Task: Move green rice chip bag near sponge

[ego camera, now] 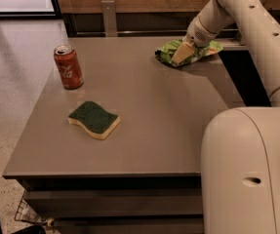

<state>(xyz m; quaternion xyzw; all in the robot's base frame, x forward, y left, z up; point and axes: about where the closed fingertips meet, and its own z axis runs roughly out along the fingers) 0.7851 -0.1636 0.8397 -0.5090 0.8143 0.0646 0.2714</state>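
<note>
- green rice chip bag (165,55), light-green, wrinkly glossy plastic: you'll find it directly under the end effector (181,55), at the far right corner of the grey table (154,111).
- The beige end effector rests down on the bag, touching it; you cannot tell whether it is gripping.
- The wavy-edged sponge (94,119), dark green on top with pale yellow foam beneath, lies flat well apart from the end effector, toward the table's near-left area.
- The upright red soda can (68,67) stands well left of the end effector, beyond the sponge.
</note>
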